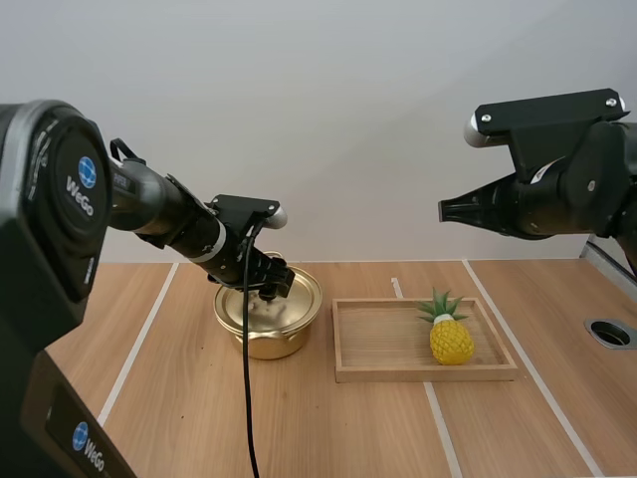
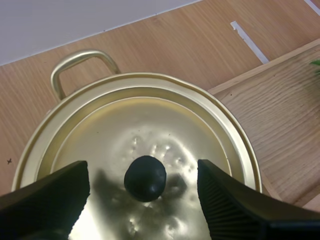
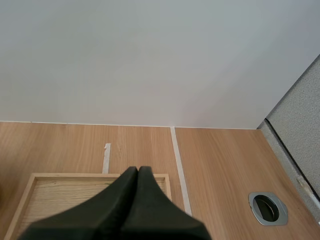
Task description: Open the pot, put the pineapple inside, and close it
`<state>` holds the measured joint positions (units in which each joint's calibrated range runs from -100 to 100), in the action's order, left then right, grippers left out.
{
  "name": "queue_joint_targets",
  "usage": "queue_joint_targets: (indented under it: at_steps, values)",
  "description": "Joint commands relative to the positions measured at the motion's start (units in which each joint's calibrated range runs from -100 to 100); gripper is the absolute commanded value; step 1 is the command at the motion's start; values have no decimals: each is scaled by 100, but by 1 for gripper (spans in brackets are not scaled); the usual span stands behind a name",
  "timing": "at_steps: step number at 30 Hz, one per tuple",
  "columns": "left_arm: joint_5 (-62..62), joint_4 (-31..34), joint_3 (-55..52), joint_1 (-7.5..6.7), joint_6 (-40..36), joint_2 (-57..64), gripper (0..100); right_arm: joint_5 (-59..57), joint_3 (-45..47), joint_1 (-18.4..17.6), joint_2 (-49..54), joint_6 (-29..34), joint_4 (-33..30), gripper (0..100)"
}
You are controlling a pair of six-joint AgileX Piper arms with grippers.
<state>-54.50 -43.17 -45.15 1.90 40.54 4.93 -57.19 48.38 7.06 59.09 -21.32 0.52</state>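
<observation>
Lid [image 2: 150,120] — dimpled gold, knob [image 2: 145,178] (round, black)

The pot [image 1: 267,345] was thin golden metal, polished and glossy, and its lid [image 2: 145,120] showed small dents around a matt black knob [image 2: 145,178]. My left jaws, either side of that knob, looked like matt black plastic with ribbed inner faces. Beside the pot the tray [image 1: 423,374] was pale wood with open grain. Under the pot the table [image 1: 179,398] was smooth, wood-grained board, and the pineapple [image 1: 451,341] looked like glossy yellow plastic.
</observation>
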Motion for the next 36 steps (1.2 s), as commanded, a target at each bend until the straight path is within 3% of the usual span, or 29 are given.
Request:
queue_joint_targets:
  at_steps: [1,3,6,7,17,28,36]
  values:
    - [-158,-101,41,-14,30,4,87,0,-44,20,24,-31,33,0]
    - [-251,-101,41,-14,21,4,58,0,-44,20,24,-31,33,0]
    - [-287,-101,41,-14,-91,4,7,0,-44,20,24,-31,33,0]
    - [-271,-101,41,-14,-91,4,0,0,-44,20,24,-31,33,0]
    - [-317,-199,291,-14,-124,130,0,-19,-44,20,24,-31,33,0]
    - [-190,-236,1038,-14,-210,1297,0,-19,-44,20,24,-31,33,0]
    - [1081,-242,1140,-6,-516,2300,0,8,-44,20,36,-31,33,0]
